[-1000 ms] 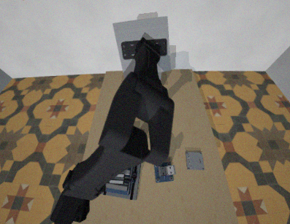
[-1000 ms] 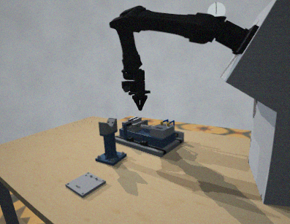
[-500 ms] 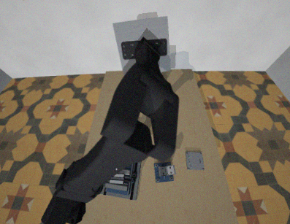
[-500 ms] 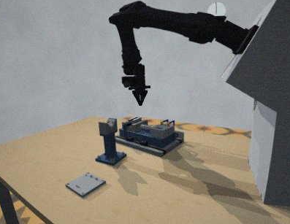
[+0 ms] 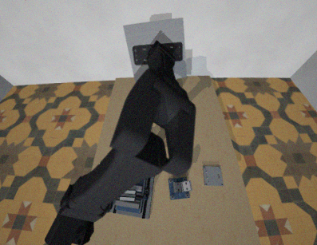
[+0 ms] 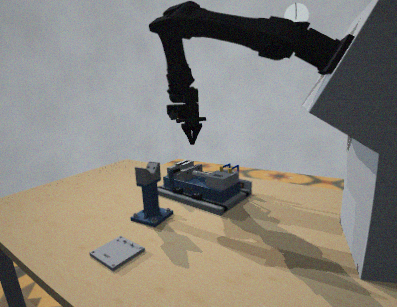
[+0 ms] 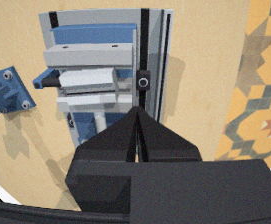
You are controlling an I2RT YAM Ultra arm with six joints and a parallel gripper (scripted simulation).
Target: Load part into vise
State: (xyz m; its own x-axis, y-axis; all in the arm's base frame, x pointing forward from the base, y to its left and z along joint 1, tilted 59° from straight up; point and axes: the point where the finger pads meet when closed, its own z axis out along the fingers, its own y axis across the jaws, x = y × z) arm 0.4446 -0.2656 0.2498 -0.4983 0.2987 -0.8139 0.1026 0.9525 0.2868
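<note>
My gripper [image 6: 192, 136] is shut and empty, its fingertips together [image 7: 138, 112]. It hangs well above the vise [image 6: 203, 184], over the vise's near edge in the wrist view. The vise has a blue base and grey jaws. A pale block, the part [image 7: 88, 80], lies between the jaws with its long side along one jaw. I cannot tell whether its slot faces up. A small dark round rod end, the work stop [image 7: 143, 82], sits at the part's left end. The infeed plate [image 6: 117, 252] is a flat grey square with nothing on it.
The V-block [image 6: 148, 174] stands on a blue post and base left of the vise; it also shows in the wrist view [image 7: 10, 87]. A tall grey housing [image 6: 368, 179] carries the arm's base at the right. In the top view the arm hides most of the vise [image 5: 132, 203].
</note>
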